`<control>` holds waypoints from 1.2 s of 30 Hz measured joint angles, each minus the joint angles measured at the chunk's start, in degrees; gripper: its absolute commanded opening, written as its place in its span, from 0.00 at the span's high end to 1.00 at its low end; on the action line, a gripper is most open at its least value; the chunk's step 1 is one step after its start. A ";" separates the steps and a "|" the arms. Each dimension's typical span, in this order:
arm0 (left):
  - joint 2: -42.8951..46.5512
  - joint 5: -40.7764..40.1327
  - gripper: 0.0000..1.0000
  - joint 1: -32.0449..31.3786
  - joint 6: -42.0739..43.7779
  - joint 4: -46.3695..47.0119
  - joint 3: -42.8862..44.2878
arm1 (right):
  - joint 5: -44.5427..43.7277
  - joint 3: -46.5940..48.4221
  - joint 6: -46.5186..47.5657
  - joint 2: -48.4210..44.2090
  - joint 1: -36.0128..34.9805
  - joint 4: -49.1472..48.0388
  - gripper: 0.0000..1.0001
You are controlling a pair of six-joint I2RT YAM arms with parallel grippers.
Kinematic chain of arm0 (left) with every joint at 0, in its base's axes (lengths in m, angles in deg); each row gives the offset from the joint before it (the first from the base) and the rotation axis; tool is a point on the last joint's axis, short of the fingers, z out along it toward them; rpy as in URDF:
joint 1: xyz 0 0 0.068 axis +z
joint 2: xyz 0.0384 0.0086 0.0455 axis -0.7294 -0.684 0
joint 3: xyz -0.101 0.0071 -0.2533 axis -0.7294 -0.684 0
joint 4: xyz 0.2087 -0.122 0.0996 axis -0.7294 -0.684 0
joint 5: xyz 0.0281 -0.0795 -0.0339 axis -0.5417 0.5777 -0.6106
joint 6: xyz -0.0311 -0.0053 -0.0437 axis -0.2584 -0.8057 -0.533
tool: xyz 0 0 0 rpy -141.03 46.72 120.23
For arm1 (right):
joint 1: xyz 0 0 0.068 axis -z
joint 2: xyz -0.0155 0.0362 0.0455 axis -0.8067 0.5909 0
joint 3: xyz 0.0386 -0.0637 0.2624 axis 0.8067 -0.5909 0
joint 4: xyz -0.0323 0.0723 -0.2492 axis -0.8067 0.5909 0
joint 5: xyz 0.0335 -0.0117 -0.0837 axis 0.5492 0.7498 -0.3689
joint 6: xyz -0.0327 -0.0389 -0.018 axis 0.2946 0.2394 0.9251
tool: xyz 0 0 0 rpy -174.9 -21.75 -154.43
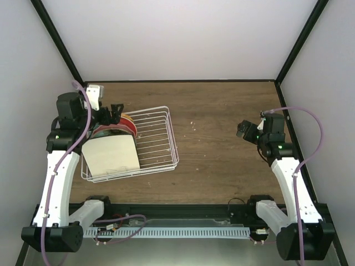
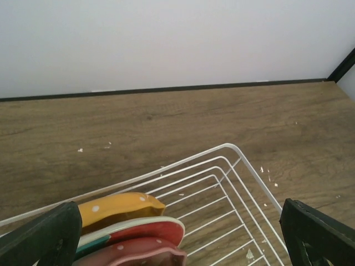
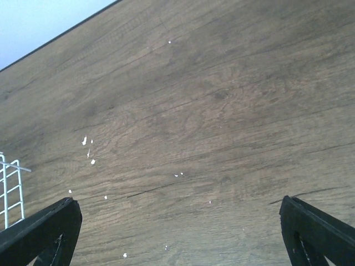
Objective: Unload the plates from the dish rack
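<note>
The white wire dish rack [image 1: 158, 145] stands at the table's left. Plates stand in its left half: a square cream plate [image 1: 112, 155] at the front, more behind it. The left wrist view shows the orange dotted plate [image 2: 119, 206], the red-and-teal plate [image 2: 145, 229] and the pink plate [image 2: 138, 254] on edge in the dish rack [image 2: 233, 183]. My left gripper [image 1: 115, 112] is open, hovering above the back plates, holding nothing. My right gripper [image 1: 244, 128] is open and empty over bare table at the right.
White walls with black corner posts close the table at back and sides. Wood tabletop [image 1: 222, 127] lies between the rack and the right arm, with small white crumbs [image 3: 87, 149] on it. The rack's corner [image 3: 10, 183] shows in the right wrist view.
</note>
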 measured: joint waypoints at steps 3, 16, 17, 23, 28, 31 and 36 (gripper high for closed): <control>-1.01 -0.02 0.00 0.28 -0.17 -1.49 1.16 | 1.31 0.02 1.11 -1.07 0.00 -0.26 0.00; -6.49 2.91 0.00 5.29 -4.83 -3.17 7.39 | 19.43 15.63 12.90 12.50 -10.71 -9.60 0.18; -6.58 3.21 0.00 5.53 -5.18 -3.17 7.39 | 19.85 16.31 14.14 13.18 -12.59 -10.45 0.19; -6.75 4.24 0.00 6.54 -6.80 -3.15 7.41 | 21.97 18.16 20.48 19.06 -29.59 -18.56 0.20; -6.67 4.59 0.00 6.82 -7.19 -3.58 7.91 | 24.28 19.04 24.87 26.38 -38.47 -25.99 0.25; -6.14 4.79 0.00 6.95 -7.17 -3.89 8.09 | 25.86 22.08 27.15 32.65 -41.75 -29.40 0.29; -5.22 5.66 0.00 7.02 -7.10 -4.26 8.13 | 29.64 30.49 29.92 43.95 -43.93 -33.09 0.32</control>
